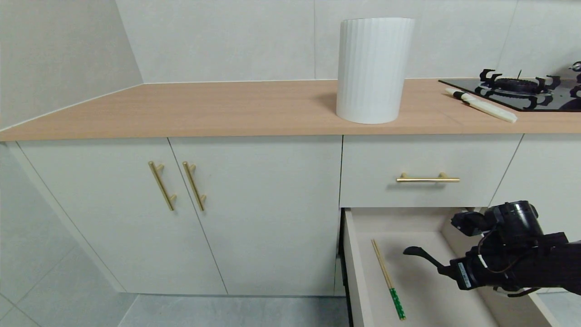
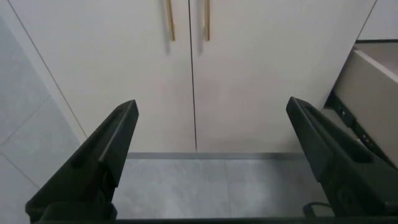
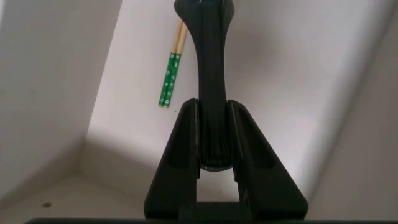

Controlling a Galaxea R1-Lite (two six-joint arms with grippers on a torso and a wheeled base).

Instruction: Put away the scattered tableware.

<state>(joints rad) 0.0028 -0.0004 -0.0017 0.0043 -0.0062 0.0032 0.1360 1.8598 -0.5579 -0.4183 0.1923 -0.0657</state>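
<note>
- Left gripper sits low facing the cabinet doors, jaws wide apart, nothing in them.
- Chopsticks are lying in the open drawer, near its left wall.
- Right gripper is clamped on a black spoon over the drawer floor, so I'd say drop-off step. Next: lower it, let go.
- Knife on the counter probably goes next.

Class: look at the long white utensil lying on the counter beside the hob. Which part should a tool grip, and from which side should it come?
Grip the long white utensil at mid-length, coming straight down from above and closing the tool across its narrow width. It lies flat on the counter, slim and long, with the hob close on its far side.
</note>
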